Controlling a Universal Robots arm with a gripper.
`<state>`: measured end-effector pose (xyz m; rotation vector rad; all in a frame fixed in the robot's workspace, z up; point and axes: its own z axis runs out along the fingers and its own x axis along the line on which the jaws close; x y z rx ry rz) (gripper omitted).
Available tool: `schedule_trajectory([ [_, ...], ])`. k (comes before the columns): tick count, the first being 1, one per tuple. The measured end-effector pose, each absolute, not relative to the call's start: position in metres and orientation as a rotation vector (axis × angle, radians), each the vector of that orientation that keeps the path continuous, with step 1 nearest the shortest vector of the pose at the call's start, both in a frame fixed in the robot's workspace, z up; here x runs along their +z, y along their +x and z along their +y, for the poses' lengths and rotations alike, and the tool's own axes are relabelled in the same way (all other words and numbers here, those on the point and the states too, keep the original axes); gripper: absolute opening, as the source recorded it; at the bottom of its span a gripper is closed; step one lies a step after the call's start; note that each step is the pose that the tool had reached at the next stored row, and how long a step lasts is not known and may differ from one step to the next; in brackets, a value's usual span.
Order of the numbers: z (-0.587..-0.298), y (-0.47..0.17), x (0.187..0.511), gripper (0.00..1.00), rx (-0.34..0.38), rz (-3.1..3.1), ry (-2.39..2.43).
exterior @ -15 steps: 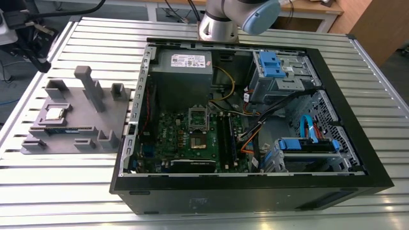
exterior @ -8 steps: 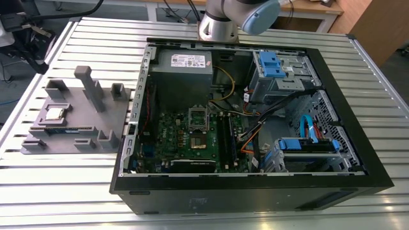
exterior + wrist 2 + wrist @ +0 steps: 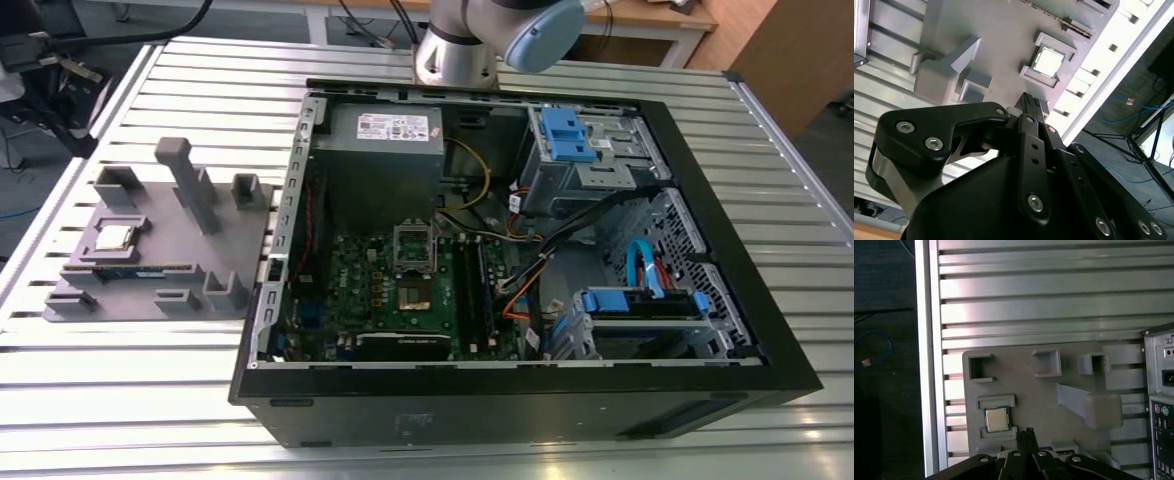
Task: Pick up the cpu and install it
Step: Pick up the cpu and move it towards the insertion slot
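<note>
The small, square, silver-topped cpu (image 3: pixel 997 419) lies flat in a grey moulded tray (image 3: pixel 1044 400) on the slatted aluminium worktop (image 3: pixel 1054 290). The black end effector (image 3: pixel 1028 432) is closed and empty, near the cpu.

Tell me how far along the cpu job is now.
Done: nothing yet; the cpu lies in its pocket on the grey tray. In hand: nothing; the gripper hangs near the cpu, fingers shut and empty. Left: both the pickup and the install in the computer case.
</note>
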<state>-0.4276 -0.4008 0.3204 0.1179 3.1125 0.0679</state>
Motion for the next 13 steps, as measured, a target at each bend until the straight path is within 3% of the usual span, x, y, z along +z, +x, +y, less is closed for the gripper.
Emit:
schedule_trajectory([
  [13,-0.401,-0.4343,0.3139,0.11,0.068,3.113,0.118],
])
